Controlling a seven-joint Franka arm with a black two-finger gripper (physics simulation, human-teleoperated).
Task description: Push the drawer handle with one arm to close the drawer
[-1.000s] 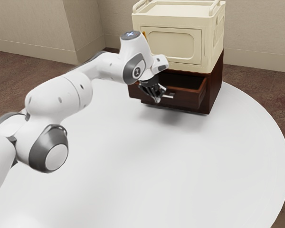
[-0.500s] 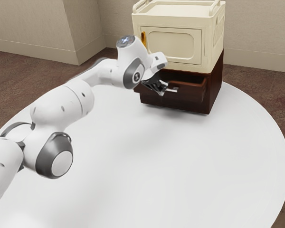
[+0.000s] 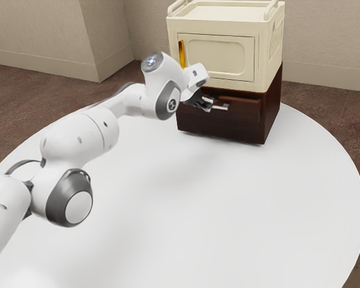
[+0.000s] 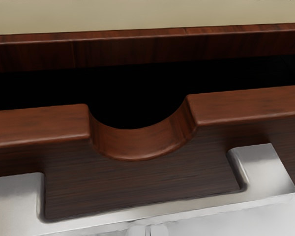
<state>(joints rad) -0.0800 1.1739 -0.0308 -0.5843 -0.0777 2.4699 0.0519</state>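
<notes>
Drawer's nearly home, still ajar. It's the dark reddish-brown wooden drawer (image 3: 239, 124) in the low wooden cabinet (image 3: 274, 108); the wrist view has a narrow black gap between its front panel and the cabinet's frame. Front panel has a rounded finger notch (image 4: 137, 146) cut into its top edge.

Handle is the flat silver metal bar (image 3: 222, 108) across that front panel. Black two-finger gripper (image 3: 208, 106) is right at it, tilted downward (touching or a hair off, can't tell from where I'm standing). Released or clenched? Can't tell either.

White arm with grey joints (image 3: 78, 133) reaches in from the exterior view's left, over the round white table (image 3: 186, 222). Cabinet sits on the table near its far edge. Cream box with a raised rim (image 3: 219, 55) is stacked on the cabinet, a slim orange-yellow handle (image 3: 182, 54) upright at its door's edge.
</notes>
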